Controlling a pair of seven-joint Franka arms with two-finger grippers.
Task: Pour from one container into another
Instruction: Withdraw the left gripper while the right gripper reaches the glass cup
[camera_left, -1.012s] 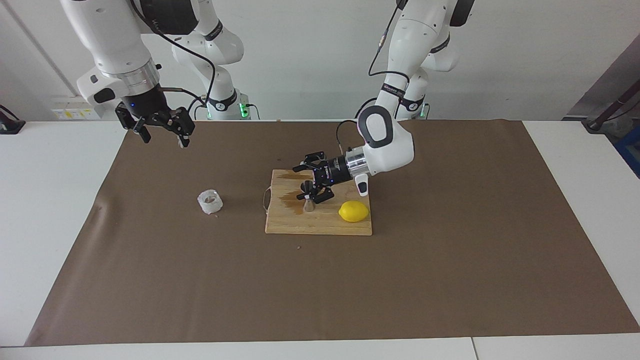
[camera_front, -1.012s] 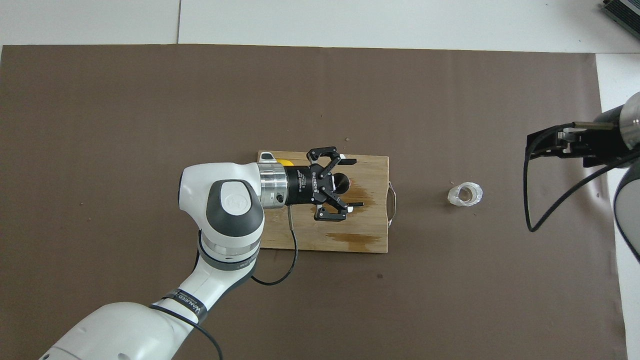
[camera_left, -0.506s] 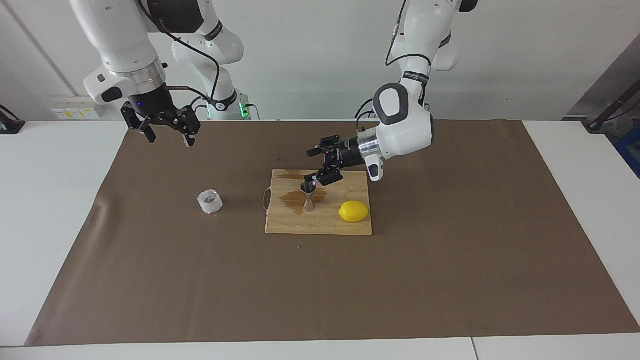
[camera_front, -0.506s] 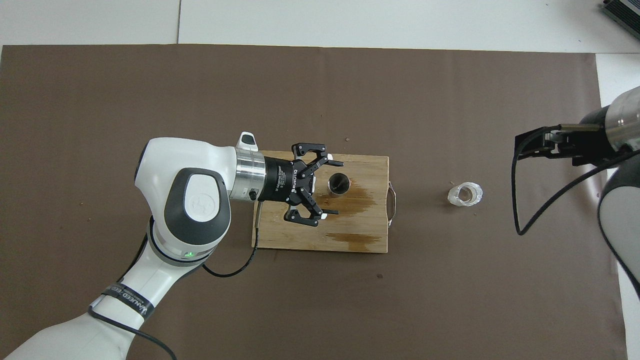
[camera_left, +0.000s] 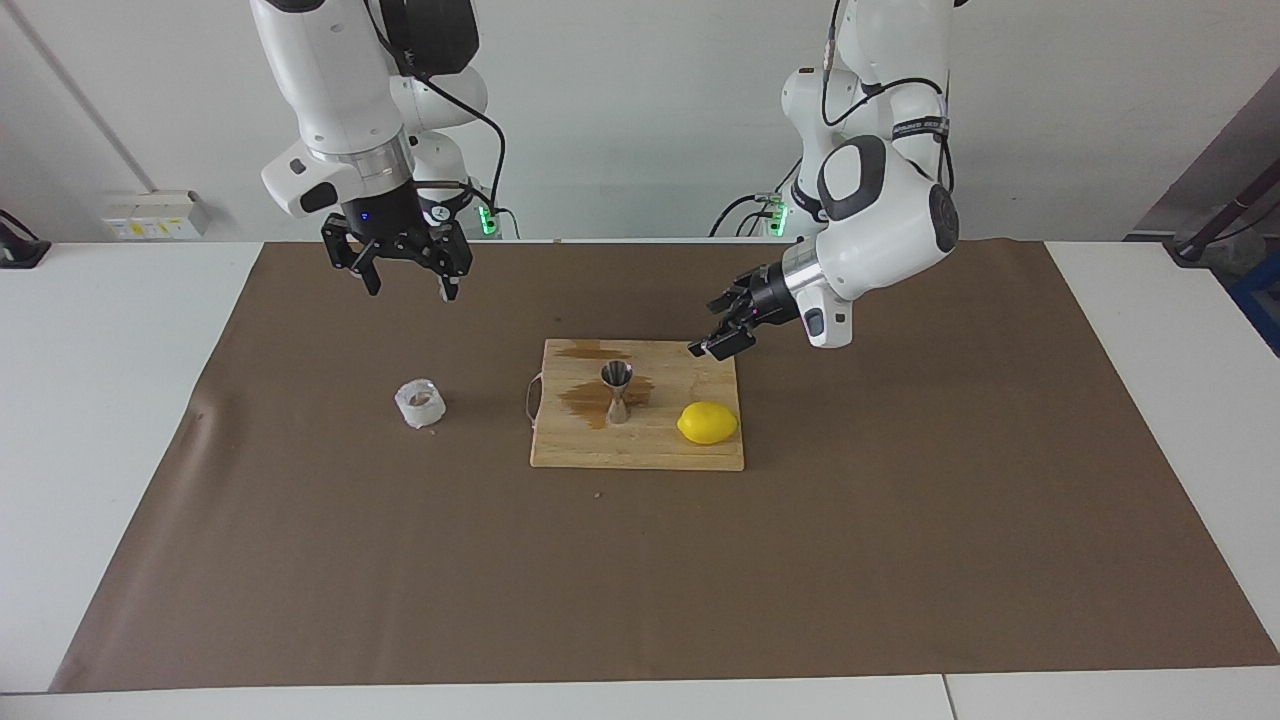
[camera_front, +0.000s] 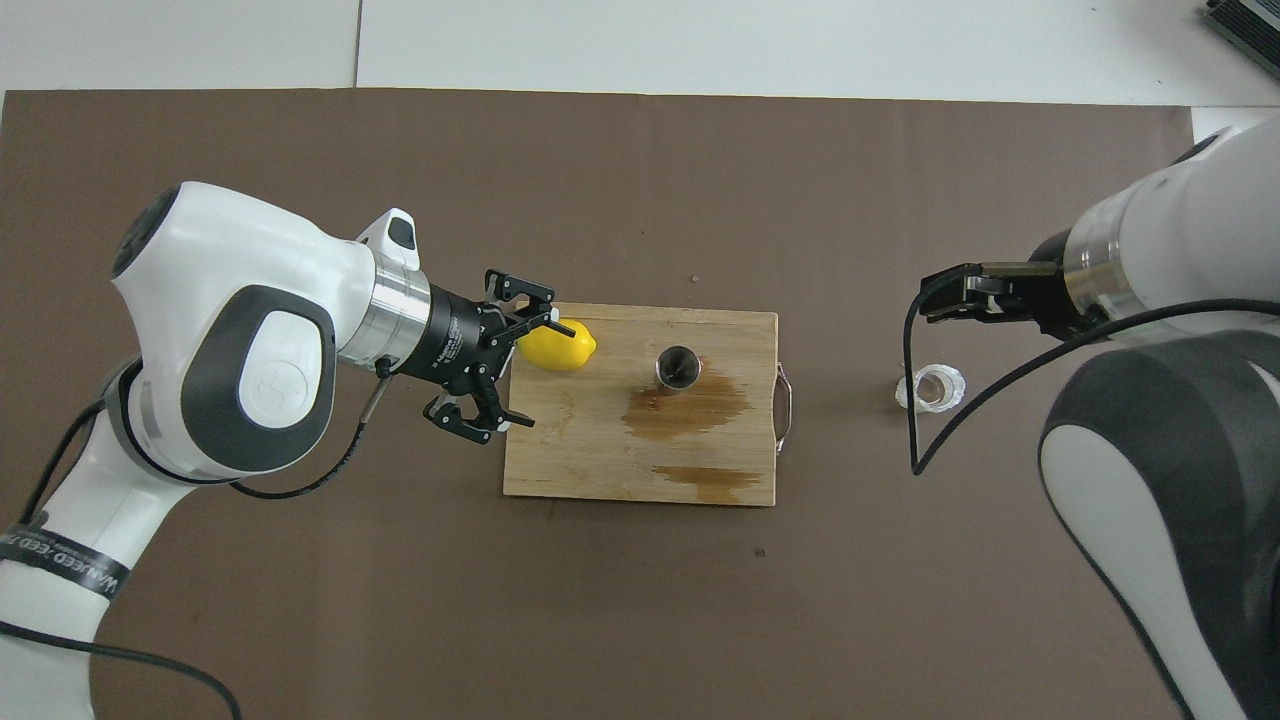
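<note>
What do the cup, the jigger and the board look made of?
Small clear faceted cup: probably glass, whitish and see-through. Silver hourglass-shaped jigger: polished metal, likely steel, by its sheen. Rectangular cutting board: light wood or bamboo, visible grain, with dark wet stains.

**White worktop under a brown sheet, plain wall at the back**

A white worktop (camera_left: 120, 420) fills the room's foreground, with a seam line running through its panels. A large brown paper sheet (camera_left: 900, 560) covers most of it, leaving white margins at the ends and along the edges. A plain pale wall (camera_left: 620, 110) rises at the robots' end, evenly lit. A socket strip (camera_left: 155, 215) sits low on the wall, toward the right arm's end.
</note>
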